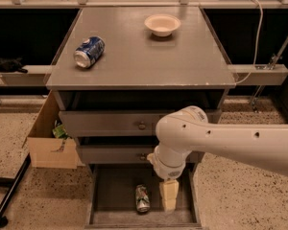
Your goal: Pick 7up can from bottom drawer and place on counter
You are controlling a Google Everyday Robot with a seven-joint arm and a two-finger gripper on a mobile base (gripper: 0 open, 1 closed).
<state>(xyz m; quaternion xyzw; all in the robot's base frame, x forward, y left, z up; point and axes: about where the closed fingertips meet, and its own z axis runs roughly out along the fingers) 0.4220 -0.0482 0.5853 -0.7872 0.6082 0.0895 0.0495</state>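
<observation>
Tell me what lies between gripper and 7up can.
Only bare bottom drawer floor, in the camera view; the gripper hangs beside the 7up can.

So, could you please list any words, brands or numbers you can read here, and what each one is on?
None can be read.
7up can lying in the bottom drawer: print too blurred.
Blue can on the counter: print too blurred.
Bowl, box, and the gripper over the drawer, right of the 7up can: no text seen.
</observation>
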